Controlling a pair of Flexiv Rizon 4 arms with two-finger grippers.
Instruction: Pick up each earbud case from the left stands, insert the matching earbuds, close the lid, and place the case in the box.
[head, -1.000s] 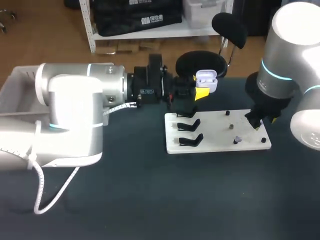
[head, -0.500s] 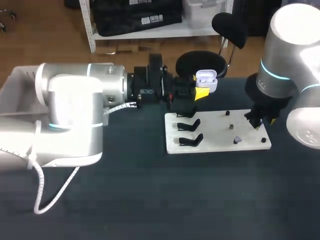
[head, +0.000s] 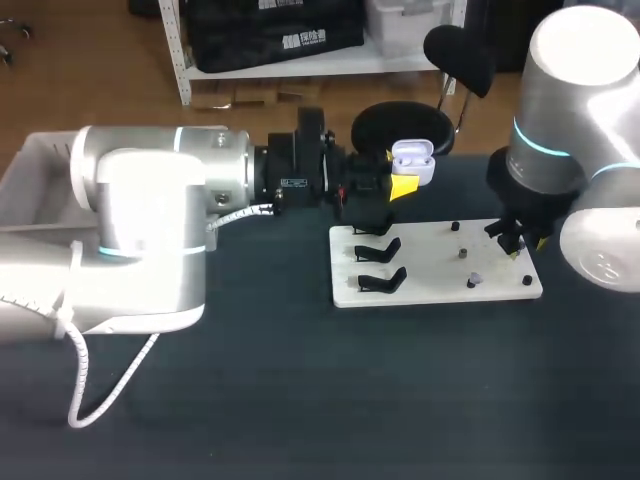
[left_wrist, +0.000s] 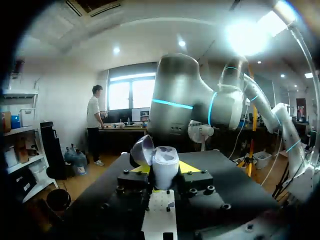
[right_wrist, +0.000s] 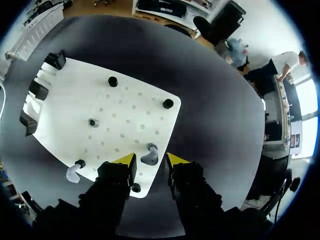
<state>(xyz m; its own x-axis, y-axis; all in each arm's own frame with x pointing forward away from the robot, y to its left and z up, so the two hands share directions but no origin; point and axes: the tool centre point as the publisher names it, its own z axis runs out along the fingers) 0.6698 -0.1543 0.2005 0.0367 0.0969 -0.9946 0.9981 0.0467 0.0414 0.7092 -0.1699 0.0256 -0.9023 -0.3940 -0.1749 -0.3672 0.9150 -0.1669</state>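
The dark table carried one white board, lying flat toward its far right, black stands along the board's left edge, small pegs elsewhere.

White plastic earbud case, lid open, upright in left end effector; pale grey earbud on white pegboard, five o'clock from it.

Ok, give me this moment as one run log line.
left end effector: shut on earbud case, lid open | right end effector: open above earbud on white board | black stands: empty
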